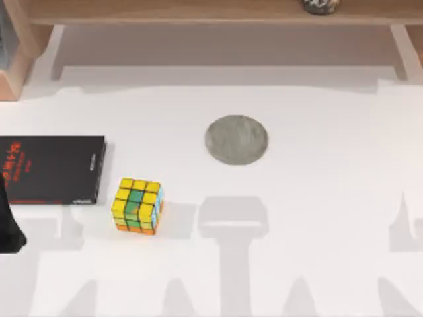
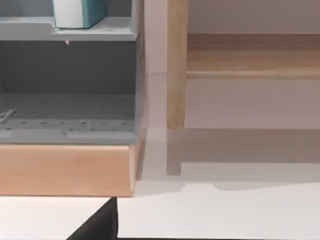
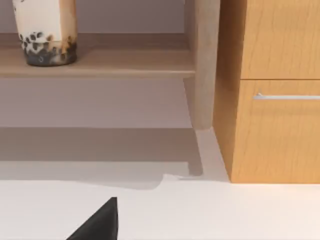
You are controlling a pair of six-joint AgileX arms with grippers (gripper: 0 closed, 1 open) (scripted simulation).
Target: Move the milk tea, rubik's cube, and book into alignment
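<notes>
Alignment looks unstarted: milk tea (image 3: 46, 31) on the shelf (image 3: 125, 62) ahead of the right end effector, cube (image 1: 137, 206) beside book (image 1: 51, 169), grip states perhaps indiscernible; fetch tea first.

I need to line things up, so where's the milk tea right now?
The milk tea stands on the wooden shelf at the back of the table, toward the top view's right, beyond the grey coaster.

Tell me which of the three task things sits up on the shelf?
The milk tea; the rubik's cube and black book lie on the white table.
</notes>
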